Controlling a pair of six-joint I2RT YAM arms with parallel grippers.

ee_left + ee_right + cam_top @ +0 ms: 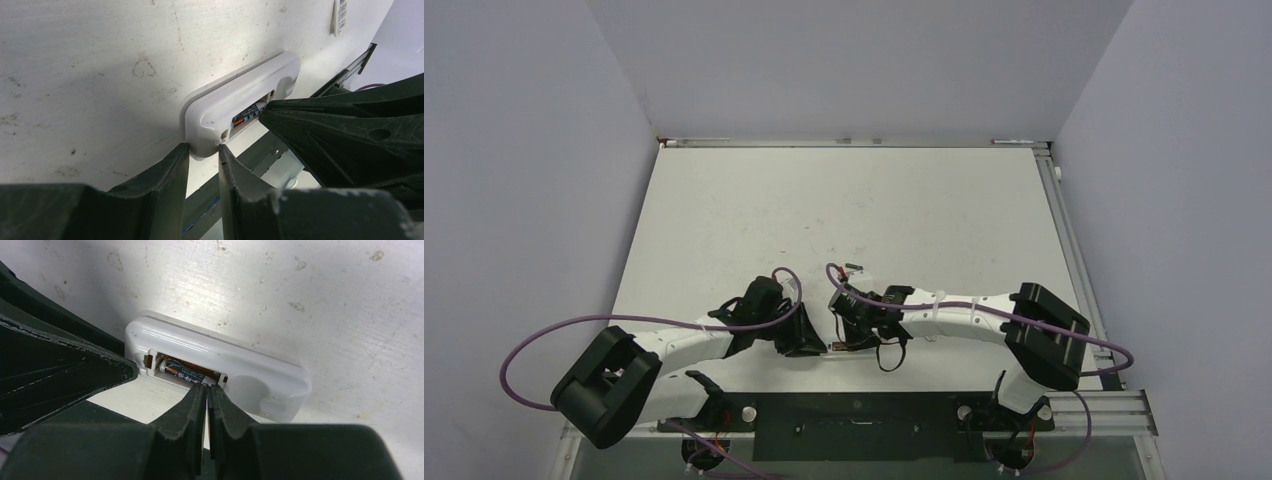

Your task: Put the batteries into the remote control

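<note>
Both arms bent inward, low; left gripper [204, 150] narrowly parted; right gripper [206, 391] pinched closed.

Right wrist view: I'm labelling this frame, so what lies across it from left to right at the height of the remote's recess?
Left gripper → battery in the remote control's open recess → right gripper, its tips closed at the recess edge → the remote's closed, rounded end → bare table.
</note>
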